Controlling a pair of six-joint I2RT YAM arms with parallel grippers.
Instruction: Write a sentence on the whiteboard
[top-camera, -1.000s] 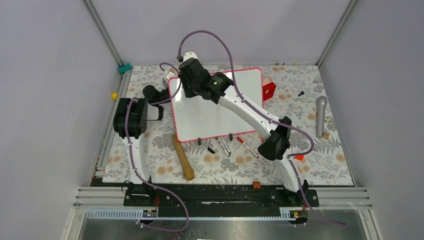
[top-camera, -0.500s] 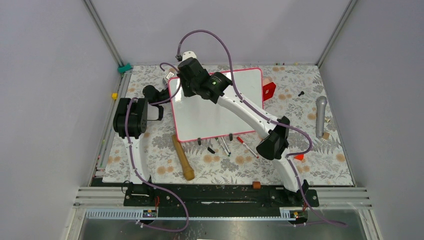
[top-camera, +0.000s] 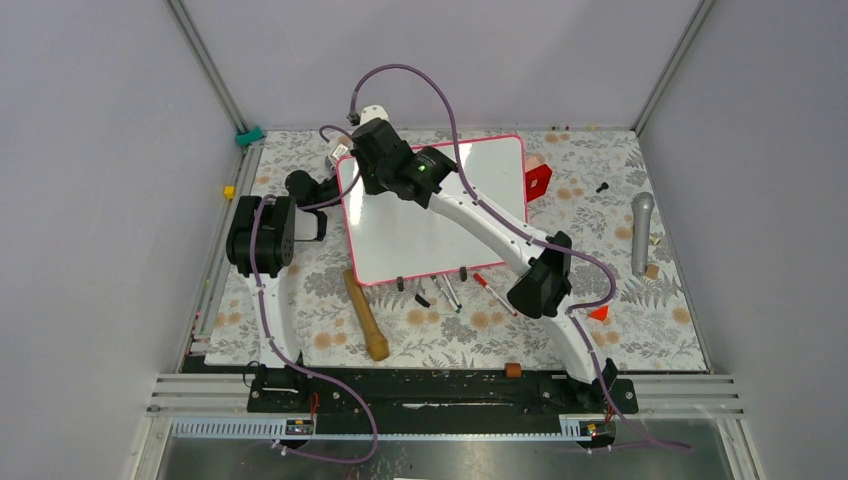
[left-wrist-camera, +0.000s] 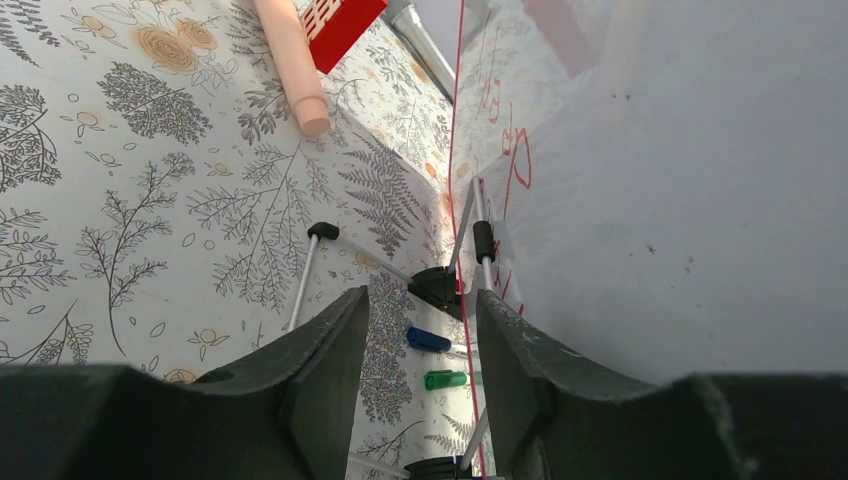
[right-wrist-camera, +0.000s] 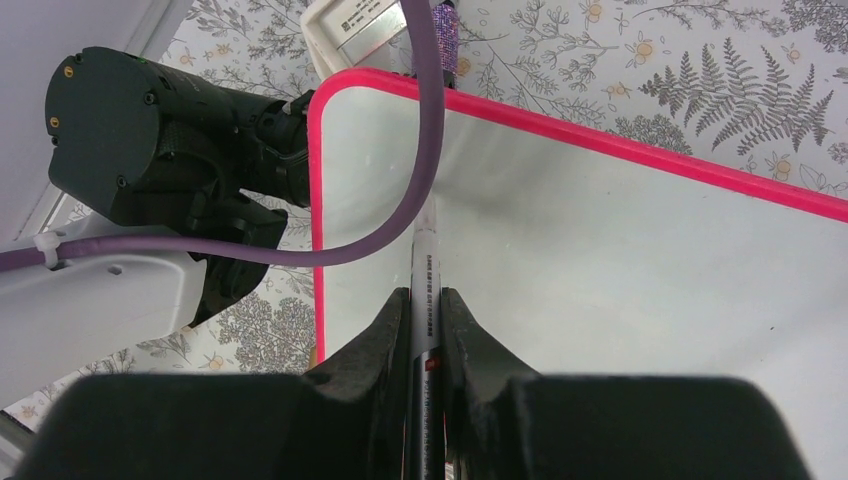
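Observation:
The whiteboard (top-camera: 440, 225) is raised above the flowered table, white with a thin pink-red frame (right-wrist-camera: 560, 135). My right arm reaches across it to its far left corner. There my right gripper (top-camera: 372, 165) (right-wrist-camera: 425, 300) is shut on a grey marker (right-wrist-camera: 426, 255) that points down at the board; the purple cable crosses over its tip. No sentence is in view, but some red handwriting shows on the board. My left gripper (top-camera: 318, 225) (left-wrist-camera: 420, 330) is open at the board's left edge (left-wrist-camera: 460, 200). That red edge runs through the gap, close to the right finger (left-wrist-camera: 520, 350).
A wooden hammer (top-camera: 365, 315) lies in front of the board's near left corner. Loose pens (top-camera: 450, 292) and two black clips (top-camera: 400, 283) sit along the near edge. A red box (top-camera: 537, 180) stands at the board's right side, a microphone (top-camera: 641, 230) further right.
My right arm has shifted a little toward the board's far left corner with the marker, its elbow drifting left. The left arm and the board have stayed put.

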